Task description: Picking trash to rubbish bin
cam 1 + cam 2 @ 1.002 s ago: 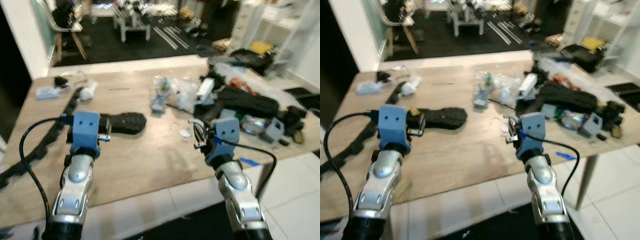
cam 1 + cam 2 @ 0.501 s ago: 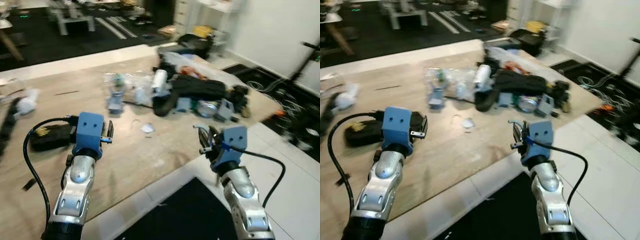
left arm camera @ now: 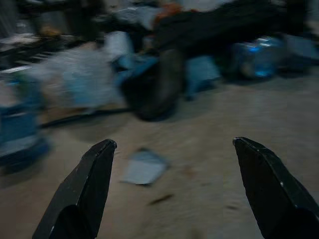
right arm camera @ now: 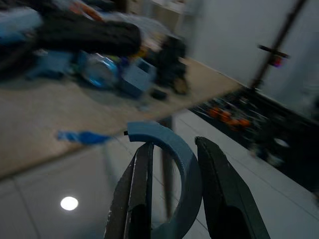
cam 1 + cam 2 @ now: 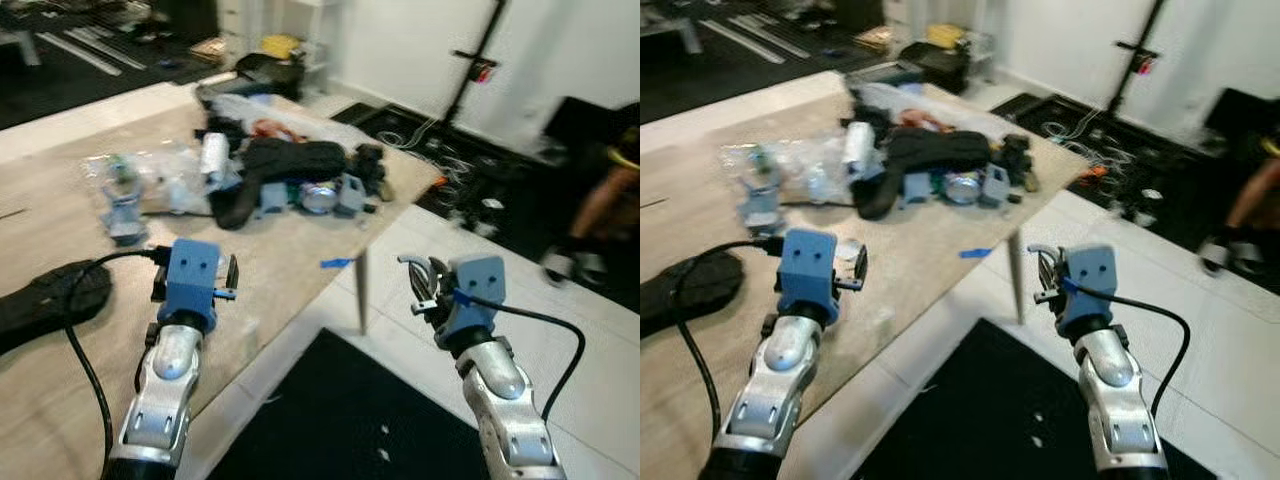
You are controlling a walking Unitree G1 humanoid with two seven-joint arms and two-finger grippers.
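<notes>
Swung rightward, the camera now finds the right gripper (image 4: 172, 199) past the counter (image 5: 290, 260) edge, clenched on a blue curved piece (image 4: 174, 164); left gripper (image 3: 174, 194) spread wide, empty, above the counter.

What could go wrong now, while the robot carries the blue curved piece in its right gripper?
The right gripper pinches the blue curved piece only at one side, so it might slip out over the tiled floor. The views are blurred, and the table leg stands between the arms; the left gripper, open, hangs low above the table.
</notes>
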